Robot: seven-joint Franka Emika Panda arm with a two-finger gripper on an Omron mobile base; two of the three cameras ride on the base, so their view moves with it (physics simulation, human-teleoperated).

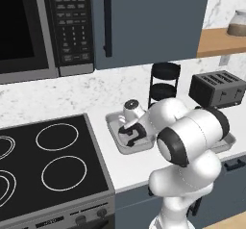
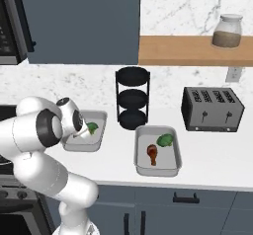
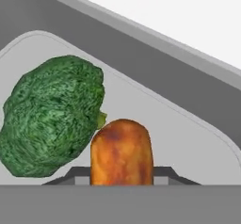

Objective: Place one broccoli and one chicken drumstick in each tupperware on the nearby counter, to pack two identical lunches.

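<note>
My gripper [image 3: 121,176] hangs low inside the left tupperware [image 2: 100,116], its jaws closed on an orange chicken drumstick [image 3: 121,151] that stands just above the tray floor [image 3: 183,138]. A green broccoli [image 3: 52,115] lies in the same tray, touching the drumstick's left side, and shows past the hand as the broccoli [image 2: 92,127]. From the left the gripper [image 1: 132,133] is seen down in that tupperware [image 1: 111,123]. The right tupperware [image 2: 142,168] holds another broccoli [image 2: 165,140] and a reddish-brown drumstick [image 2: 152,154].
A black three-tier stand [image 2: 132,98] rises behind the two trays, and a dark toaster [image 2: 212,109] sits at the right on the white counter [image 2: 212,160]. The black stovetop [image 1: 48,160] lies left of the trays. A wooden shelf [image 2: 188,50] carries a jar [image 2: 227,30].
</note>
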